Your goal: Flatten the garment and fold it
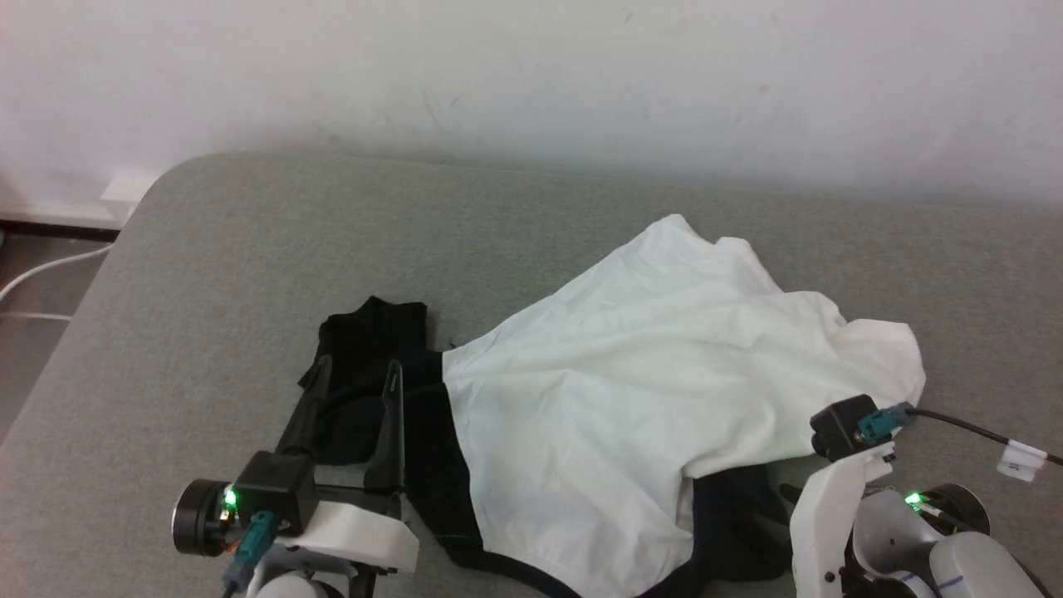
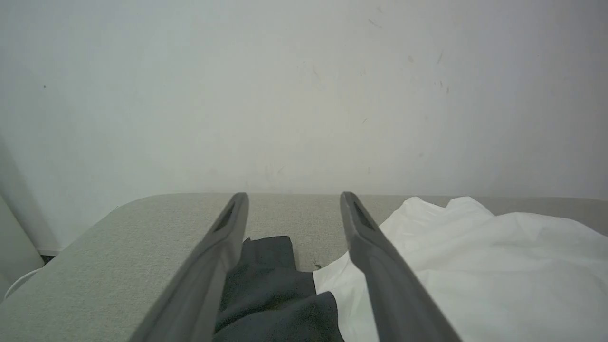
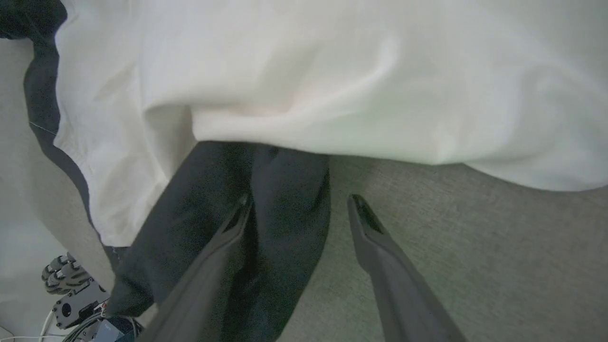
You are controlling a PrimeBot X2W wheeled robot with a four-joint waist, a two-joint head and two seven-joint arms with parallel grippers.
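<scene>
The garment lies crumpled on the grey surface, its white body bunched in the middle and right. One black sleeve sticks out at the left. My left gripper is open, its two fingers straddling that sleeve and holding nothing. In the left wrist view the left gripper has the white body just to its right. My right gripper is open too, low over the other black sleeve, below the white body's edge. Its left finger is over the sleeve, its right finger over bare surface.
A grey padded surface with a rounded far-left corner carries everything, and a white wall stands behind it. A white cable runs on the floor at the left. My right arm's wrist camera stands at the garment's right edge.
</scene>
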